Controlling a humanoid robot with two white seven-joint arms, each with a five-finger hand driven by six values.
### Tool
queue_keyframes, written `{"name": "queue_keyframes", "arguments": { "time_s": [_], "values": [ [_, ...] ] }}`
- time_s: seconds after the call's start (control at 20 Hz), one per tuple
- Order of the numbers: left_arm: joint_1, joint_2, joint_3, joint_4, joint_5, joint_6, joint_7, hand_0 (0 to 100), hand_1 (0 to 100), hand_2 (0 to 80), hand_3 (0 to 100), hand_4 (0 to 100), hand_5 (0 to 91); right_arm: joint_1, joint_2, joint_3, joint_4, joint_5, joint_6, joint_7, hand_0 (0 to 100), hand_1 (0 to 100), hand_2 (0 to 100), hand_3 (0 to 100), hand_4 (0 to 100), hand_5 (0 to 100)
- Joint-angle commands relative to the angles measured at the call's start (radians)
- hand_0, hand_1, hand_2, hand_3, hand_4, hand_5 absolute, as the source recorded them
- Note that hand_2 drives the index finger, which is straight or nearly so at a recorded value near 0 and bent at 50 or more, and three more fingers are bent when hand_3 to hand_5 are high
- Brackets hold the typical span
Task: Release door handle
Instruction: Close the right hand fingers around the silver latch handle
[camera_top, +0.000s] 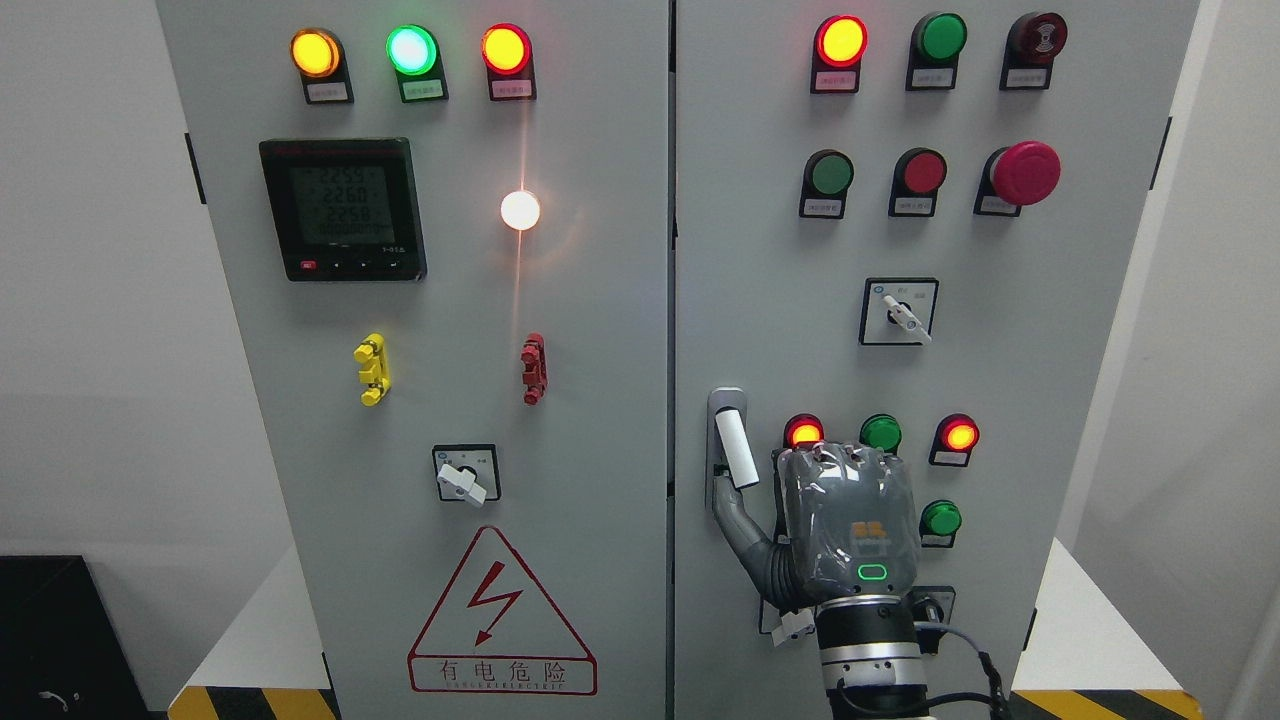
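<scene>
From my remote station, my right hand, grey with a green light on its back, is raised before the right door of the grey metal electrical cabinet. Its thumb reaches toward the foot of the white lever door handle, fingers curled closed and holding nothing. A red lightning warning triangle marks the left door.
</scene>
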Motion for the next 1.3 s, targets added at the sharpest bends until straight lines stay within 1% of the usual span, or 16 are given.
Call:
{"name": "queue_keyframes", "arguments": {
  "time_s": [0.0,1.25],
  "values": [
    [0.0,0.0,0.0,0.0,0.0,-0.001,-0.001,12,56,0.0,0,0,0.0,-0.001,0.0,-0.005,-0.003,0.0,0.001,-0.001,50,34,98,100,100,100],
    [0.0,0.0,0.0,0.001,0.0,-0.001,-0.001,12,56,0.0,0,0,0.0,0.005,0.0,-0.005,-0.02,0.0,0.008,-0.004,51,35,98,100,100,100]
  ]
}}
